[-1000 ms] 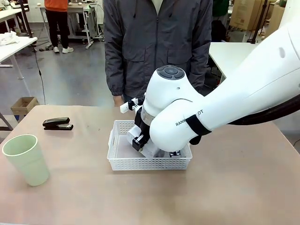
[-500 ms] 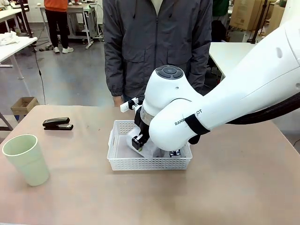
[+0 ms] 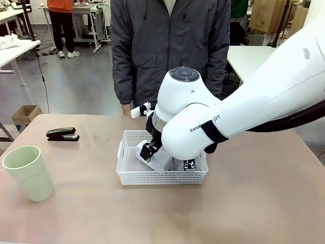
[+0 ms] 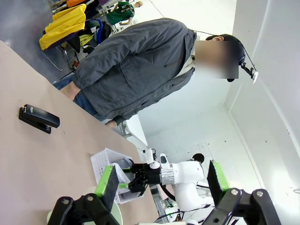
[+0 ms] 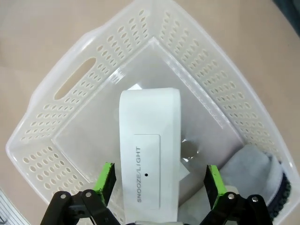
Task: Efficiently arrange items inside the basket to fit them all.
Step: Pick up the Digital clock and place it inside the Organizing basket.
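The right gripper (image 5: pixel 161 176) stands wide open astride the white boxy block (image 5: pixel 149 154), which lies in the white perforated plastic basket (image 5: pixel 197 61) beside the grey zip pouch (image 5: pixel 255 173). One green pad (image 5: pixel 107 176) sits close to the block, so a slanted retreat could drag it, and its central place may crowd out the black stapler (image 3: pixel 62 134) and pale green plastic cup (image 3: pixel 28 173), both out on the plain beige table (image 3: pixel 254 203) to the left. The left gripper (image 4: pixel 160 176) hovers apart, wide open and empty, in a grey-floored workroom with a grey-jacketed person (image 3: pixel 170 46) opposite.
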`<state>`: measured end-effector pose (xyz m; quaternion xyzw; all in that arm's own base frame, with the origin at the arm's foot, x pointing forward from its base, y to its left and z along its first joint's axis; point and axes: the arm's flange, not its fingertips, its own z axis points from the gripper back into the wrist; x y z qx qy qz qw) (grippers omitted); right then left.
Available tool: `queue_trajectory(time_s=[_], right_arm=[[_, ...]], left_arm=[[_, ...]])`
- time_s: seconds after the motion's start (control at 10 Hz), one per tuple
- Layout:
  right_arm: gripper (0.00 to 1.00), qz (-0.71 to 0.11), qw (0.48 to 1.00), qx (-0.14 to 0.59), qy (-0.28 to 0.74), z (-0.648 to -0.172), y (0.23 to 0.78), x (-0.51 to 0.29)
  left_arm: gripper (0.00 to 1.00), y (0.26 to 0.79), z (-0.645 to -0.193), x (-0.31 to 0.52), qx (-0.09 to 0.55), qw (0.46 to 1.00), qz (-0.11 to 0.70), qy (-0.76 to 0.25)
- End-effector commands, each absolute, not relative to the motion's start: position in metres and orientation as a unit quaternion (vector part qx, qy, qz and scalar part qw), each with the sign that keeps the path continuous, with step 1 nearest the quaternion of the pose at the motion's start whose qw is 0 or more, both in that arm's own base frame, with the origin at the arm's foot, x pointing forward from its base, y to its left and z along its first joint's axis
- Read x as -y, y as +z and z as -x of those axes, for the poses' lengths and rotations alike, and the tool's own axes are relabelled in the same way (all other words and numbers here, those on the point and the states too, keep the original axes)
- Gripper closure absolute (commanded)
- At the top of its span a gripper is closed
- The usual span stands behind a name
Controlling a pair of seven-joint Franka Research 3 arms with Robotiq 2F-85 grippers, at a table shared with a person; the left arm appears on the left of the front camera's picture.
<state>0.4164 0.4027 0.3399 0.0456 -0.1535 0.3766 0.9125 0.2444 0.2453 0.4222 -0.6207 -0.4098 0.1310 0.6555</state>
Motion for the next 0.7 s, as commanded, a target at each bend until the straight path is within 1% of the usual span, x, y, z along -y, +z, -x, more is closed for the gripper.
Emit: queue_trajectory(time_s=[0.0, 0.2, 0.4, 0.5, 0.6], right_arm=[[0.00, -0.032, 0.937, 0.159, 0.309, -0.413, 0.376, -0.390], [0.00, -0.062, 0.967, 0.129, 0.209, -0.418, 0.435, -0.346], [0.00, -0.070, 0.990, 0.067, 0.100, -0.441, 0.479, -0.285], [0.00, -0.101, 0.993, 0.044, 0.041, -0.459, 0.496, -0.246], [0.00, -0.155, 0.988, 0.008, -0.013, -0.480, 0.507, -0.193]], left_arm=[[0.00, 0.424, -0.244, -0.245, 0.417, 0.651, 0.621, 0.123], [0.00, 0.424, -0.244, -0.245, 0.417, 0.651, 0.621, 0.123], [0.00, 0.424, -0.244, -0.245, 0.417, 0.651, 0.621, 0.123], [0.00, 0.424, -0.244, -0.245, 0.417, 0.651, 0.621, 0.123], [0.00, 0.424, -0.244, -0.245, 0.417, 0.651, 0.621, 0.123]])
